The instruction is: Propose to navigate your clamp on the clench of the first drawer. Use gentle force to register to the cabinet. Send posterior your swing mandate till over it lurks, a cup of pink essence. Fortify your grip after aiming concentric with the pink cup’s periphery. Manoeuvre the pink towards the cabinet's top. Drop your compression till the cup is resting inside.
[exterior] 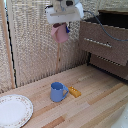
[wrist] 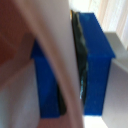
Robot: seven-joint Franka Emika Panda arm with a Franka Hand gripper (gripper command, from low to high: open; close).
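Note:
My clamp hangs high near the top of the exterior view, shut on the pink cup, which dangles tilted below the fingers, well above the table. In the wrist view the cup's pale pink wall runs as a band down the picture, pressed against a blue fingertip pad. The dark brown cabinet stands at the exterior view's right. Its first drawer juts out towards the clamp, with the pale bar clench across its front. The cup is to the left of the drawer and apart from it.
A blue mug with a handle stands on the wooden table, next to a small orange object. A white patterned plate lies at the front left. A lower drawer front is below. A bamboo screen backs the scene.

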